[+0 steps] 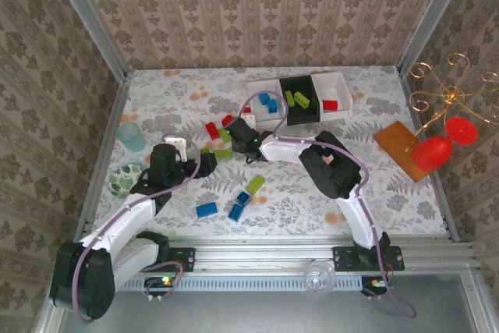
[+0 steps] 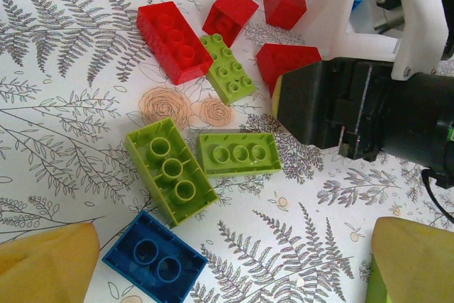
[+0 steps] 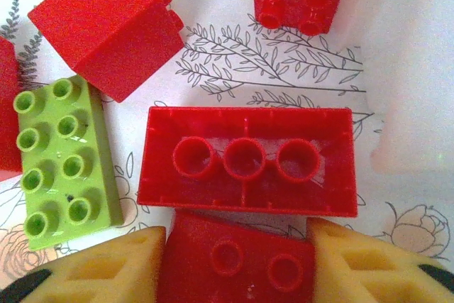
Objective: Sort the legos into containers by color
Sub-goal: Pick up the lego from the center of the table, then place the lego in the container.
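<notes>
Brick (image 3: 228, 266), red, pinched by right tool (image 3: 235, 272) (stud tops (image 3: 67, 127) unreadable).

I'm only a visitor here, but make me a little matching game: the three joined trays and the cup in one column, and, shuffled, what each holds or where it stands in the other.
Things:
1. left white tray
2. black middle tray
3. right white tray
4. teal cup

Descriptions:
A. holds one red brick
B. stands apart, far to the left
C. holds blue bricks
D. holds green bricks

Pairs: 1-C, 2-D, 3-A, 4-B
</notes>
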Motion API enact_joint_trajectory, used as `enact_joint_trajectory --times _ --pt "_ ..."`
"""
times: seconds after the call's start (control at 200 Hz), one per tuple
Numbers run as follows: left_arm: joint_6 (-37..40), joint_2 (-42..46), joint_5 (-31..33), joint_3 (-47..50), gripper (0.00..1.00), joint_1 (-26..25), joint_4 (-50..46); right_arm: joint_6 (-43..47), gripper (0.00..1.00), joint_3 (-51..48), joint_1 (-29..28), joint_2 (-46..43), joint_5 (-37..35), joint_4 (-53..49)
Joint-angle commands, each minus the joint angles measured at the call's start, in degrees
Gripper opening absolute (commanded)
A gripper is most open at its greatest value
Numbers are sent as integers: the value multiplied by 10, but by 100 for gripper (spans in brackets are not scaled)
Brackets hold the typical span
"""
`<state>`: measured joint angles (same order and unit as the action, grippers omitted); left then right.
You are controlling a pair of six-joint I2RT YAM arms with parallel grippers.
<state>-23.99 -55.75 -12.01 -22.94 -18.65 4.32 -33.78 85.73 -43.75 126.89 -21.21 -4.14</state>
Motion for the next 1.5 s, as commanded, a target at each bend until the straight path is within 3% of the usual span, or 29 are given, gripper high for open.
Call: enact_joint_trajectory --times 0.0,0.245,0.475,0.655,0.88,0.965,1.135,1.355,1.495 --pt "3 4 4 4 100 4 4 3 44 -62 25 -47 29 27" --pt "2 -3 3 2 100 2 15 -5 43 -232 103 -225 98 62" --pt "-2 -25 1 -7 100 -11 27 32 44 -262 204 -333 115 31" --pt "-3 -29 9 -13 100 -24 32 55 44 -202 292 -320 119 -2" --pt "-1 -36 13 -27 100 -41 30 63 45 -59 373 -191 97 -46" --pt "-2 -36 14 -30 100 -48 28 65 47 0 387 -139 88 -68" --pt "1 -34 16 -35 100 -55 18 76 61 86 398 -74 85 -111" --pt "18 -41 8 -46 100 -72 -29 103 69 36 380 -156 96 -92" --pt "36 -45 11 -64 97 -146 -82 116 71 -76 352 -258 114 -46"
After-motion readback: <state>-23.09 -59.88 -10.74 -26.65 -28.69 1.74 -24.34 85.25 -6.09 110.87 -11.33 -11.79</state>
